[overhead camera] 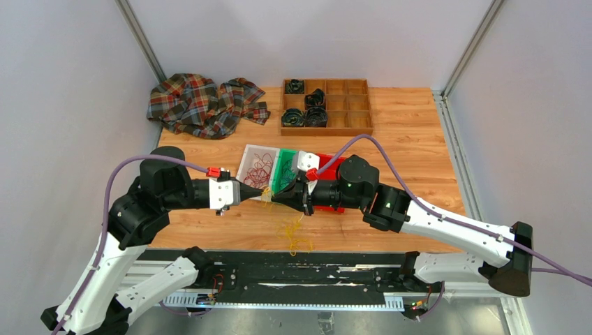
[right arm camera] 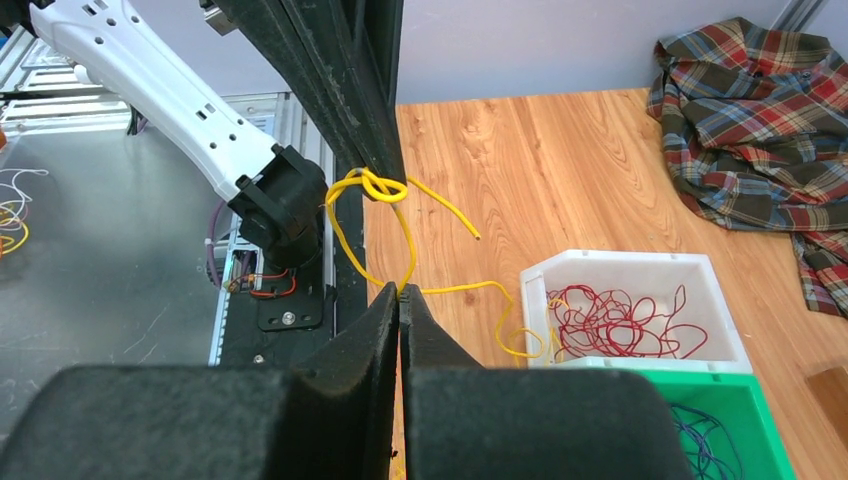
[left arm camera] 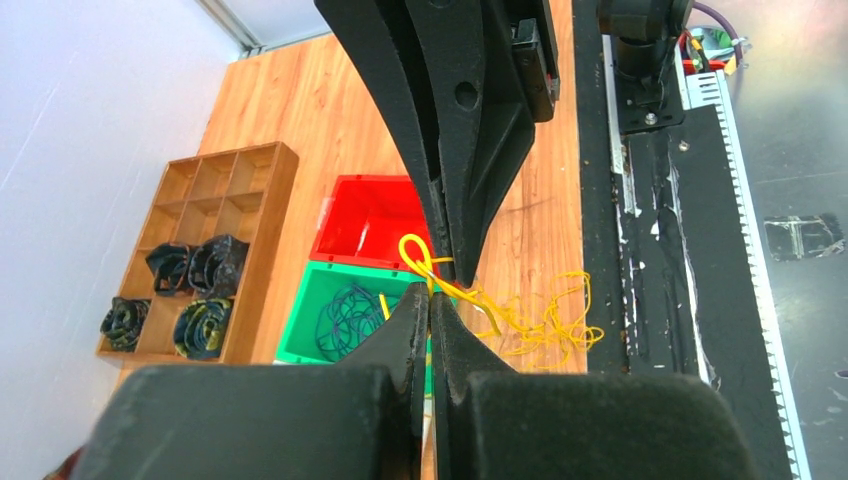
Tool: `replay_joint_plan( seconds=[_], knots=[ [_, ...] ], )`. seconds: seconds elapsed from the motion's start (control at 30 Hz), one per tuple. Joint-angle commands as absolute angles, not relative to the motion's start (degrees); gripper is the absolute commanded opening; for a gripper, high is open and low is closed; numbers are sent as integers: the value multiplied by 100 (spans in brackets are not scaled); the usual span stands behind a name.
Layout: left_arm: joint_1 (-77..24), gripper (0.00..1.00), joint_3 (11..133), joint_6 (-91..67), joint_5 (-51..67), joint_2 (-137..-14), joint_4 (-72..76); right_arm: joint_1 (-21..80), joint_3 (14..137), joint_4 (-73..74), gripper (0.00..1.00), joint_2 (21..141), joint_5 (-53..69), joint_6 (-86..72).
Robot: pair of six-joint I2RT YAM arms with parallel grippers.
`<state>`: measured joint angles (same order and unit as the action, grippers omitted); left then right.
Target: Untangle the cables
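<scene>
Bins (overhead camera: 279, 167) block behind; yellow cables (overhead camera: 297, 236) litter front; table (overhead camera: 412, 160) L/R passable.

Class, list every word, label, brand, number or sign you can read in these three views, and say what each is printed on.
No text can be read in any view.
The white bin, green bin, red bin, wooden tray and plaid cloth show no lettering.
The red clip at the left arm's wrist is too small to show any print.
</scene>
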<state>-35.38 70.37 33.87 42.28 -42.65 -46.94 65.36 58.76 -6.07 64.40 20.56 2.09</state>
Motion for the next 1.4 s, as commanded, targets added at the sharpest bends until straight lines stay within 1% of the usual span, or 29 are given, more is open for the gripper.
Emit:
replay_joint_plan(
  seconds=[0.0,0.5,0.83,0.9,1.0,1.17,1.23,1.37],
  knots=[
    [-3516,1,7187,3339,4355,-4296,-4784,6681,6068,-555,1,6362,2159,247],
    [-3516,1,7229,3560,4462,-4336,-5010,6846,6407,-562,1,6582,1895,302],
    [-3516,0,7607,3939,4139,-4284,-4964,6772,5959,-25,1,6247,1033,390],
    [-3516,0,7698,3979,4106,-4283,-4950,6661,5858,131,1,6243,793,306],
    [-3516,0,7777,3980,4058,-4277,-4951,6324,5715,342,1,6253,795,-2],
    [-3516,0,7806,4044,3870,-4231,-4853,5895,5398,649,1,6085,464,-99],
    [-3516,1,7792,3986,3689,-4209,-4639,5716,5287,748,1,5949,372,-131],
    [-3516,0,7652,3394,3380,-4215,-3598,5353,5248,815,1,5533,198,-193]
  ],
)
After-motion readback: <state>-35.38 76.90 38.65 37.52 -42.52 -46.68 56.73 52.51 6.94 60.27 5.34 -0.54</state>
